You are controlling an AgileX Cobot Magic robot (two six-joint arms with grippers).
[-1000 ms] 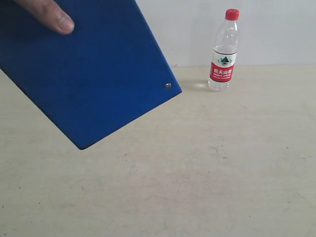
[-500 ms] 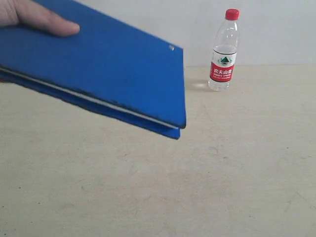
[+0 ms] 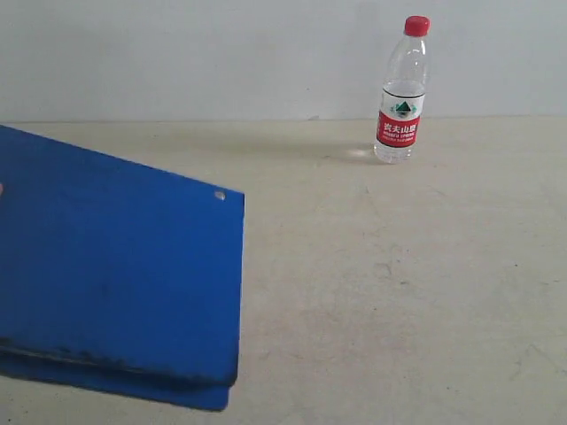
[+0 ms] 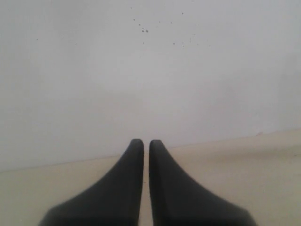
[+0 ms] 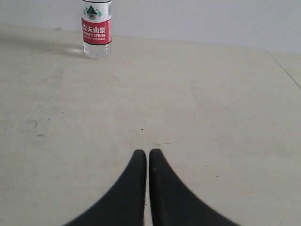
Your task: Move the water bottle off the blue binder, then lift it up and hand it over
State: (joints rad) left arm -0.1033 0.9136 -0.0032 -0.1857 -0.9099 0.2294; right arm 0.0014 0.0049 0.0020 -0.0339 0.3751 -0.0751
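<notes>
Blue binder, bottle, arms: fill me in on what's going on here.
Neither arm handles anything: the left pincer and right pincer are both shut and empty. The blue binder is low at the near left of the table. The water bottle stands upright far right, not on the binder.

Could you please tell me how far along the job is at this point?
Done: the water bottle stands upright on the table, well apart from the blue binder, so nothing rests on the binder. In hand: nothing; the left gripper and right gripper are both shut and empty, with neither at the binder or the bottle. Left: the lift and the handover.
</notes>
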